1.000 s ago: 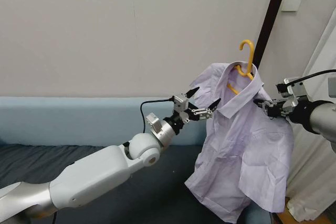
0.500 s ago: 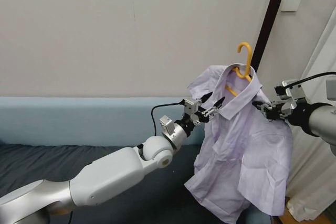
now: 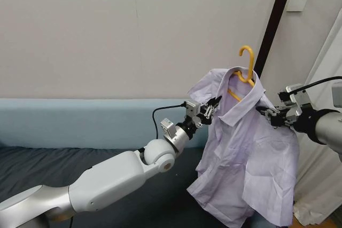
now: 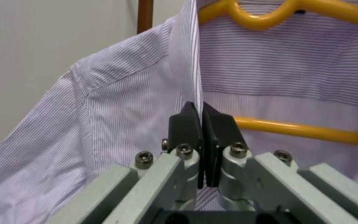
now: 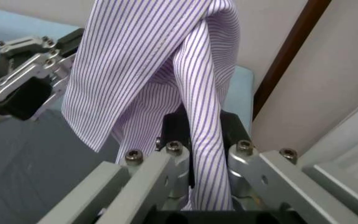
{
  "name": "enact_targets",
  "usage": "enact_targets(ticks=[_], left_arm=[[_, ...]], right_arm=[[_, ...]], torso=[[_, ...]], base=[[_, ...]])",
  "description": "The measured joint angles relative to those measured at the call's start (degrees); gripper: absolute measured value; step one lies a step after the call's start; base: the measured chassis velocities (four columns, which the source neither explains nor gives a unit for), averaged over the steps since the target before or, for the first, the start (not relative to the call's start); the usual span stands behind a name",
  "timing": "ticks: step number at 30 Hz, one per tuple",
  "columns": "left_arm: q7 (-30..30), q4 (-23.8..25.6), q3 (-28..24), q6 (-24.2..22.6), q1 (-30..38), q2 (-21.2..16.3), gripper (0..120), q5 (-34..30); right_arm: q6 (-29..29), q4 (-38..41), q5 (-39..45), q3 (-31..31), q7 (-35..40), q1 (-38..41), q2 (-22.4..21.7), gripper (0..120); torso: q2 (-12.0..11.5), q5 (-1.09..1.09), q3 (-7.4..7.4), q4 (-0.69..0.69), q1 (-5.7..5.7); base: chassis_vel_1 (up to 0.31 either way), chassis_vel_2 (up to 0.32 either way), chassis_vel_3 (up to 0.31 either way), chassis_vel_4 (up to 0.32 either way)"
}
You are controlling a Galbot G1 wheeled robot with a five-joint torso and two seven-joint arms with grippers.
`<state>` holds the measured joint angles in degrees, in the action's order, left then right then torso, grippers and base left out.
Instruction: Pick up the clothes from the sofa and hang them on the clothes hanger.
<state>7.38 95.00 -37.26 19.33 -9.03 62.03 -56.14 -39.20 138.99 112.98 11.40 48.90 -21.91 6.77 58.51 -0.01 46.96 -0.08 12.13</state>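
The shirt (image 3: 251,148) hangs on the hanger (image 3: 247,68), whose hook rises above the collar, in front of the wall and just left of the post (image 3: 272,22). The left gripper (image 3: 212,108) pinches the collar's left edge; the right gripper (image 3: 266,115) clamps cloth at the right shoulder. The sofa (image 3: 64,126) runs along the wall, below the left arm; the shirt's hem hangs over its right end.

One shirt (image 3: 251,153) and one hanger (image 3: 247,65) before me.
I count a single striped shirt and a single yellow hanger. My tools come to two: the left gripper (image 3: 212,106) and the right gripper (image 3: 265,115). Beyond those I count one blue sofa (image 3: 69,121), one dark post (image 3: 273,22) and two black cables (image 3: 153,116), one on each of my arms.
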Motion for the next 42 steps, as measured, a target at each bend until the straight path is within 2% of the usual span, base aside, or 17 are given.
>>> enact_targets(ticks=[12, 15, 18, 21, 22, 23, 24, 25, 29, 31, 35, 36, 39, 41, 42], left_arm=[[0.71, 2.31, -0.92, -0.19, 0.90, -1.19, 0, -0.06], [2.28, 4.55, -0.96, -1.05, 1.84, -1.90, 0, -0.76], [5.28, 8.15, -0.57, -3.74, 4.33, -3.67, 0, -3.25], [5.73, 10.04, -0.47, -5.10, 5.09, -5.17, 0, -4.17], [5.86, 11.16, -0.76, -5.84, 4.80, -6.29, 0, -3.93], [5.89, 11.76, -1.07, -6.52, 3.15, -7.83, 2, -3.00], [5.89, 11.76, -1.07, -6.52, 3.15, -7.83, 2, -3.00], [6.16, 12.07, -0.95, -6.81, 1.36, -8.11, 6, -1.83], [12.79, 14.39, -1.97, -9.34, -1.40, -7.15, 25, 0.90], [13.87, 14.92, -1.60, -9.87, -2.55, -7.02, 29, 1.32], [21.52, 17.65, 4.18, -13.89, -10.86, -8.51, 46, 5.09], [21.52, 17.65, 4.18, -13.89, -10.86, -8.51, 46, 5.09], [20.25, 19.03, 8.44, -13.77, -16.41, -11.41, 59, 8.19], [19.30, 19.79, 11.50, -12.83, -20.66, -12.91, 68, 9.67], [19.30, 19.79, 11.50, -12.83, -20.66, -12.91, 68, 9.67]], right_arm=[[0.46, -1.49, 0.00, -0.11, -0.05, -0.35, 0.30, 5], [0.61, -1.86, 0.01, -0.12, -0.12, -0.71, 0.60, 5], [0.90, -1.58, -0.19, -0.10, -0.08, -1.06, 1.46, 5], [0.94, -1.45, -0.24, 0.02, -0.02, -1.42, 1.55, 5], [1.01, -1.49, -0.22, 0.06, -0.02, -1.33, 1.57, 5], [1.12, -1.79, -0.02, 0.08, -0.04, -0.68, 1.57, 5], [1.12, -1.79, -0.02, 0.08, -0.04, -0.68, 1.57, 5], [1.20, -1.97, 0.19, 0.07, -0.04, -0.22, 1.52, 5], [1.84, -2.51, 0.54, 0.03, 1.30, 0.06, 1.72, 5], [2.03, -2.97, 1.20, 0.06, 2.26, 0.43, 2.07, 5], [2.09, -3.84, 3.71, 0.44, 5.22, 0.93, 3.53, 5], [2.09, -3.84, 3.71, 0.44, 5.22, 0.93, 3.53, 5], [2.36, -4.68, 4.14, -0.11, 8.56, 2.87, 5.06, 5], [2.78, -6.15, 3.95, -1.00, 11.90, 5.06, 5.90, 5], [2.78, -6.15, 3.95, -1.00, 11.90, 5.06, 5.90, 5]], torso=[[0.00, 0.00, 0.00, 0.02, 0.00], [0.00, 0.00, 0.01, 0.01, 0.00], [0.00, 0.00, 0.00, 0.00, 0.00], [0.00, 0.01, 0.00, 0.03, 0.00], [0.00, -0.01, 0.00, -0.03, 0.01], [0.00, 0.01, 0.00, 0.01, 0.00], [0.00, 0.01, 0.00, 0.01, 0.00], [0.00, -0.02, 0.00, 0.04, 0.00], [0.00, 0.01, 0.00, -0.01, 0.00], [0.00, 0.01, 0.00, -0.02, 0.00], [0.00, 0.00, 0.00, 0.02, 0.00], [0.00, 0.00, 0.00, 0.02, 0.00], [0.00, 0.00, 0.00, 0.01, 0.00], [0.00, 0.00, 0.00, 0.05, 0.00], [0.00, 0.00, 0.00, 0.05, 0.00]], base=[[0.000, 0.000, 0.000, 0.000], [0.000, 0.000, 0.000, 0.000], [0.000, 0.000, 0.000, 0.000], [0.000, 0.000, 0.000, 0.000], [0.000, 0.000, 0.000, 0.000], [0.000, 0.000, 0.000, 0.000], [0.000, 0.000, 0.000, 0.000], [0.000, 0.000, 0.000, 0.000], [0.000, 0.000, 0.000, 0.000], [0.000, 0.000, 0.000, 0.000], [0.000, 0.000, 0.000, 0.000], [0.000, 0.000, 0.000, 0.000], [0.000, 0.000, 0.000, 0.000], [0.000, 0.000, 0.000, 0.000], [0.000, 0.000, 0.000, 0.000]])
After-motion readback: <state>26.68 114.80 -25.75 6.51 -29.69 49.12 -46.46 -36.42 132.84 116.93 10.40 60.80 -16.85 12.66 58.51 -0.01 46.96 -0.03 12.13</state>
